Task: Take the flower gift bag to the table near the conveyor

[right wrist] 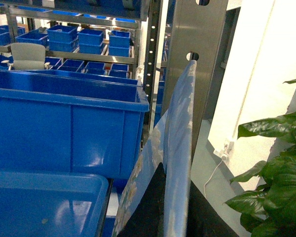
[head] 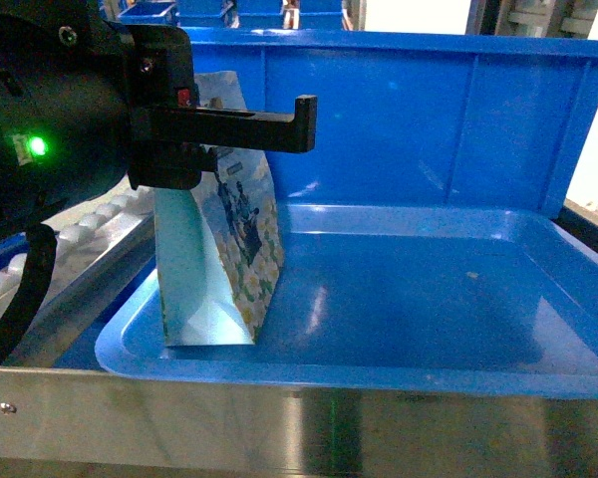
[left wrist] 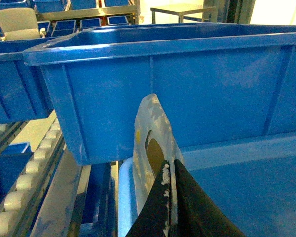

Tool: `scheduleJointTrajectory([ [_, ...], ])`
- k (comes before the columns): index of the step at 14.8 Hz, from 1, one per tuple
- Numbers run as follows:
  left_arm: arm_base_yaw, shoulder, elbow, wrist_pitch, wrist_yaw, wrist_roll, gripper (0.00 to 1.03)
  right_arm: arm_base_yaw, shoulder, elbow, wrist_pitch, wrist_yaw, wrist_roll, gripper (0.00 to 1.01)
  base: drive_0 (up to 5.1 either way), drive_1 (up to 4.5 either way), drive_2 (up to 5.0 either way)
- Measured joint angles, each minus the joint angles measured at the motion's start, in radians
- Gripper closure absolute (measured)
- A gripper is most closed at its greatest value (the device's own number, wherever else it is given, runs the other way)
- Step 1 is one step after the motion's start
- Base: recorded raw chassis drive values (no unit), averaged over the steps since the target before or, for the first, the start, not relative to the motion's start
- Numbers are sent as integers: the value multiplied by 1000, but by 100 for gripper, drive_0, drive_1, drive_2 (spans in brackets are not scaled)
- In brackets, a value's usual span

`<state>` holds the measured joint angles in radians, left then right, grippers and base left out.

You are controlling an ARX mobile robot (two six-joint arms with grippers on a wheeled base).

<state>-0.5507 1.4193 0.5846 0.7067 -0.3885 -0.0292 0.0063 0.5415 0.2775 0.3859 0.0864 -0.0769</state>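
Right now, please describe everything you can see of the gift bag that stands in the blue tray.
The gift bag looks like paper, with a pale blue-white folded side and a face printed with yellow-white flowers around a dark picture. An oval handle hole is cut near its top. It stands upright, leaning slightly, at the left end of the blue tray, with its base on the tray floor. The left pincer is closed on its top edge.

The steel-framed conveyor (head: 90, 299) carries a blue tray (head: 429, 289); behind the tray stands a blue bin (head: 429, 119).
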Motion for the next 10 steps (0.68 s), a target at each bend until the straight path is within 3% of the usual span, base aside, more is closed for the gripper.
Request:
scheduleJointTrajectory([
  [3, 0, -10, -7, 24, -11, 11, 101, 0, 0, 0, 0, 0, 0, 98, 0, 0, 0],
  [10, 46, -189, -8, 121, -45, 145, 101, 0, 0, 0, 0, 0, 0, 98, 0, 0, 0],
])
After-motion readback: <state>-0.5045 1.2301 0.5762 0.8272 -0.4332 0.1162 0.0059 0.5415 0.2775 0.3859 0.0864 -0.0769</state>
